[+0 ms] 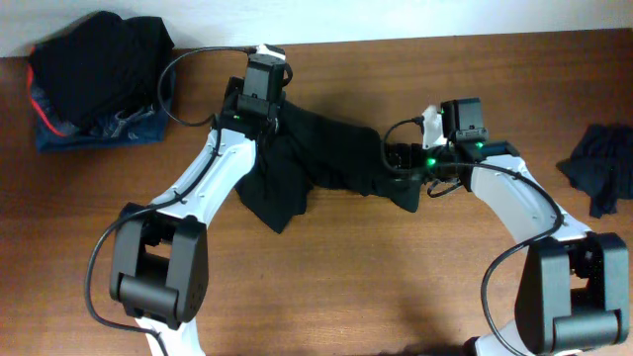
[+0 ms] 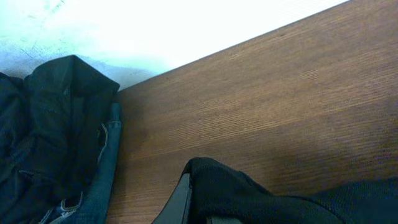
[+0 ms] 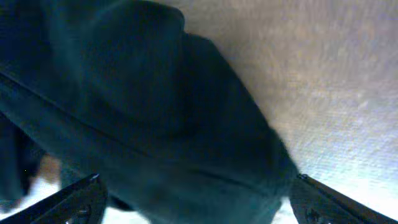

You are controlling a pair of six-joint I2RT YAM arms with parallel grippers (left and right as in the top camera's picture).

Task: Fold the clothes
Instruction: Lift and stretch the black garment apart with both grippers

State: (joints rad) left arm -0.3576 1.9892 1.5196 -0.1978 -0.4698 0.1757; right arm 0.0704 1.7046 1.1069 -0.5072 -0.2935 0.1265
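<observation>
Soft matt black cloth T-shirt (image 1: pixel 326 163), wood-grain table (image 1: pixel 396 287) — smooth

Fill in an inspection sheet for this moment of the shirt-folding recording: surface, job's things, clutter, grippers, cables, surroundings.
Surface: brown wooden table, no spills or marks seen.
Job's things: black T-shirt, crumpled and unfolded, lying mid-table between the two arms.
Clutter: pile of dark clothes with blue denim under it at the far left corner; dark blue garment at the right edge.
Grippers: left gripper shut on the T-shirt's fabric; right gripper open, with fabric lying between its fingers.
Cables: black cables loop along both arms; one passes beside the pile.
Surroundings: pale wall behind the table's far edge; nothing else seen.
</observation>
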